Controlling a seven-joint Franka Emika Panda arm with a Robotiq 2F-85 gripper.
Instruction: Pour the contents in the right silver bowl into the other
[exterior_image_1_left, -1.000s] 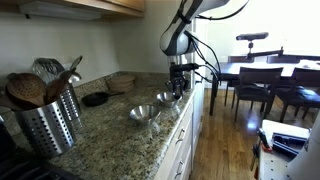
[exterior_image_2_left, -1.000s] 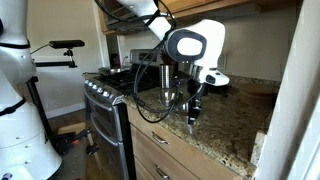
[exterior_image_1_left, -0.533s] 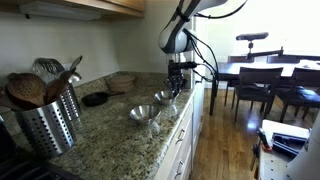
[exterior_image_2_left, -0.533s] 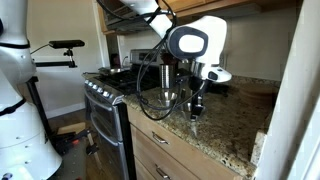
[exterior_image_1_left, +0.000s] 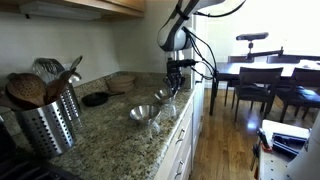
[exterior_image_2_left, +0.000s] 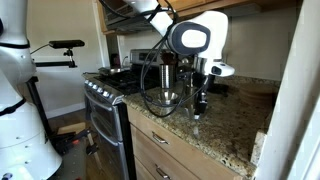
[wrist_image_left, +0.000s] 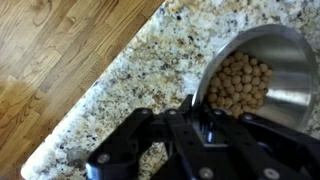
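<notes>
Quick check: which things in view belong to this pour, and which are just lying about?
For the job:
- claw, closed at the filled bowl's rim
- filled bowl
- other silver bowl

Just lying about:
- utensil holder
- black dish
- stove
- dining table

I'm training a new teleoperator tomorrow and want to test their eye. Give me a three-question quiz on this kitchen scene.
1. True or false: the silver bowl at the end effector is empty.
2. What is the countertop made of? A) speckled stone B) bare wood C) white tile
3. How many silver bowls stand on the countertop in an exterior view?

Key:
1. False: it holds small round tan balls.
2. A.
3. Two: the one at the end effector and the second bowl.
</notes>
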